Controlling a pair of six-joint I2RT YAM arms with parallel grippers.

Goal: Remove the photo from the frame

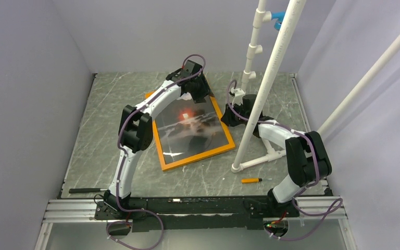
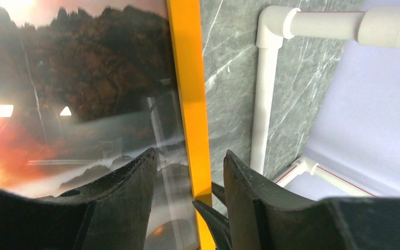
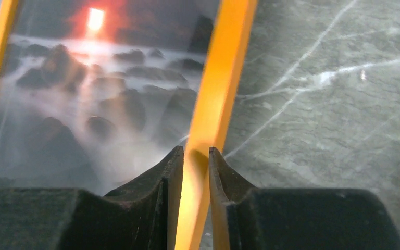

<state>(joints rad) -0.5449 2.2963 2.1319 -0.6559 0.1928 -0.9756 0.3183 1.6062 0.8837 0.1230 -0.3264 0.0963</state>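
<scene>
The thin orange frame [image 1: 199, 157] lies askew on the surface [image 1: 109, 104], the dark red-sun photo [image 1: 190, 130] inside it.

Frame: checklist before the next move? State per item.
1. Right gripper clamped on the frame rail: ok.
2. Left gripper gripping the rail: not ok, jaws straddle it with gaps on either side.
3. Photo freed: not ok, it sits inside the frame.
4. Frame back and fasteners reachable: cannot tell, underside hidden.
5. Screwdriver clear of the frame: ok, lies apart near the arm bases.
</scene>
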